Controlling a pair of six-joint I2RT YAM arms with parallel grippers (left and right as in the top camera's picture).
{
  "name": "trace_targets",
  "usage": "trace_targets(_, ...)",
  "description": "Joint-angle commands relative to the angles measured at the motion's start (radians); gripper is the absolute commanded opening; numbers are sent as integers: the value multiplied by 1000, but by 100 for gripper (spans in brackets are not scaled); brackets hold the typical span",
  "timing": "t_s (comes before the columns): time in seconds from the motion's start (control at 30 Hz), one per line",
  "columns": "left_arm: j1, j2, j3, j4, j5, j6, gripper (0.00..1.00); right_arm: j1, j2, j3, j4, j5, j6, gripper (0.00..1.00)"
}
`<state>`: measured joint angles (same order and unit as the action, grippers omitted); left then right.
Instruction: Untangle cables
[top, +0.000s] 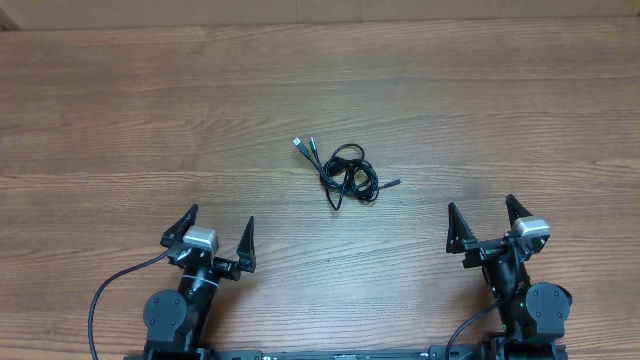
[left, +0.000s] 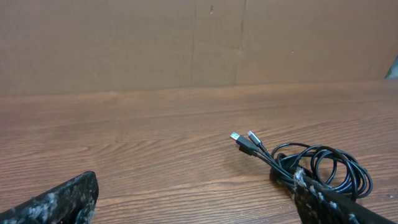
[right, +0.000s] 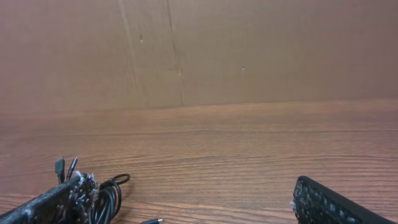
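Left gripper (top: 220, 225): jaws spread wide, nothing between them, fingertips pointing away from the arm base. On its wrist view I see both fingers (left: 56, 202) at the bottom corners, their dark pads scuffed white, with bare wooden table (left: 137, 143) and some of the cables in the gap. Right gripper (top: 481, 210): same state, jaws splayed and holding nothing; its fingers (right: 336, 202) frame bare wood and a bit of the cables as well. Moving outward, the cables (top: 348, 172) lie ahead of both grippers, well apart from either one, roughly between the two. They sit forward and to the right of the left gripper, and forward and to the left of the right gripper. From the left wrist the bundle (left: 323, 165) appears just beyond the right-hand finger, partly hidden behind it. From the right wrist it (right: 106, 193) sits low behind the left-hand finger. It is one small knot of thin black cord in tight overlapping loops, flat on the table. Two plug ends (top: 302, 144) stick out side by side on the far left of the knot, one silvery and USB-type (left: 236, 137). A short tail (top: 392, 184) trails out on the right side. Beyond the table, a cardboard wall (left: 124, 43) closes off the far edge.
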<state>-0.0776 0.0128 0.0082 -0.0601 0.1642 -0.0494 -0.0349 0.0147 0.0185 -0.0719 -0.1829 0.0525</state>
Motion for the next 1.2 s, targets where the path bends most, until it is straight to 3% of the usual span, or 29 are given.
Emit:
trace_targets(0.0, 6, -8, -3, -1, 12, -3, 99, -5, -12, -10, 3, 6, 3, 100)
trace_targets(1.17, 5, -8, -3, -3, -3, -39, 99, -5, -12, -10, 3, 6, 3, 100)
